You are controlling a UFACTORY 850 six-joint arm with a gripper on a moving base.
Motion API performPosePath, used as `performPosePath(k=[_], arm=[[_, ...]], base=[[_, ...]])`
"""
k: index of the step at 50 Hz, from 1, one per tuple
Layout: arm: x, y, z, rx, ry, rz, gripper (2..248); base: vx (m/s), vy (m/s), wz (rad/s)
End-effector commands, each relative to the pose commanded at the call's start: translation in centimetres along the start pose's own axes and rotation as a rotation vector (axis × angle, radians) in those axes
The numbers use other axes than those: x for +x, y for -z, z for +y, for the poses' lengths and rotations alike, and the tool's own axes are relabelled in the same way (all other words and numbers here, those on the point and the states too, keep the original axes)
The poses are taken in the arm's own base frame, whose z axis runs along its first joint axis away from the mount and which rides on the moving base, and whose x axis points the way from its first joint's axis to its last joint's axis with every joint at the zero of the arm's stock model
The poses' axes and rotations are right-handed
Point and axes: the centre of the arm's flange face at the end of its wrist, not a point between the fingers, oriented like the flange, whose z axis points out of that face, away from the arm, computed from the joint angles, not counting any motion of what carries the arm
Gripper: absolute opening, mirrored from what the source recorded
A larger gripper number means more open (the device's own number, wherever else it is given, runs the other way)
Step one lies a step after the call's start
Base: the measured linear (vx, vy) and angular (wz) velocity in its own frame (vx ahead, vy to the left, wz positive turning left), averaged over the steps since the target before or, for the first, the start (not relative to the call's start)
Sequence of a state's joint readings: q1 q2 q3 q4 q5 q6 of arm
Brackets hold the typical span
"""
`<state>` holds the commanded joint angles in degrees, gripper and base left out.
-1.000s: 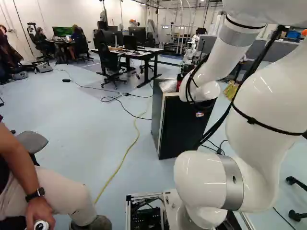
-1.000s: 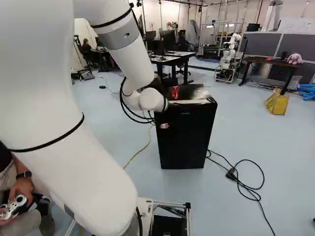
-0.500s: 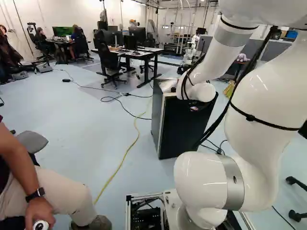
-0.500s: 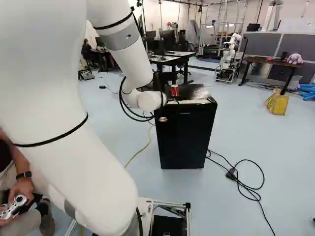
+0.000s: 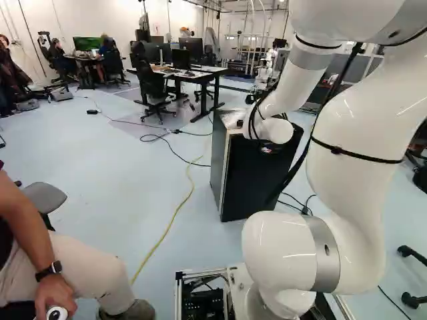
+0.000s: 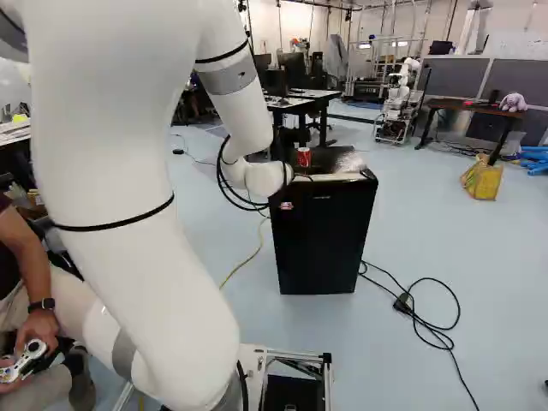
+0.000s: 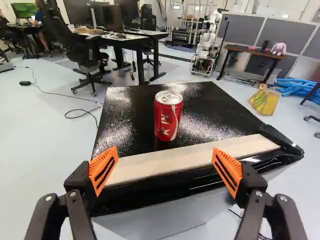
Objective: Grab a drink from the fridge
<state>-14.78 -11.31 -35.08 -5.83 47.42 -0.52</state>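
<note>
- The arm (image 6: 124, 171) arched up, its forearm sloping down to the end effector (image 6: 286, 205) near the fridge's (image 6: 321, 244) front top edge.
- The end effector stood wide open, holding nothing; only the wrist view showed its orange pads (image 7: 103, 171).
- The fridge was shut, contents hidden; the can (image 7: 168, 116) stood on top, at twelve o'clock ahead.

"Can you read anything on that red can (image 7: 168, 122)?"
"I see white lettering and shapes on its side, but I can't make out a word or a number."
"And on the fridge (image 6: 324, 240)?"
"There's a small pale mark (image 6: 322, 198) high on its front, like a line of print, too small for me to read."
"So, nothing legible?"
"Nothing I can read in any of my views."
</note>
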Motion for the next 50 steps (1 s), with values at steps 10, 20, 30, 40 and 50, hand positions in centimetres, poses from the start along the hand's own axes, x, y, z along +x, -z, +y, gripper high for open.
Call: performPosePath(k=[10,20,30,40,50], arm=[[-0.2,-1.4,-0.1,0.004,0.0,0.043,247],[-0.4,-2.9,-0.3,0.009,-0.001,0.083,247],[-0.6,-4.7,-0.3,0.011,-0.002,0.112,247],[-0.6,-6.4,-0.1,0.01,-0.002,0.144,247],[-0.3,-8.0,0.4,0.003,-0.003,0.161,247]], base=[[0.0,0.0,0.0],[0.0,0.0,0.0],[0.0,0.0,0.0],[0.0,0.0,0.0],[0.0,0.0,0.0]])
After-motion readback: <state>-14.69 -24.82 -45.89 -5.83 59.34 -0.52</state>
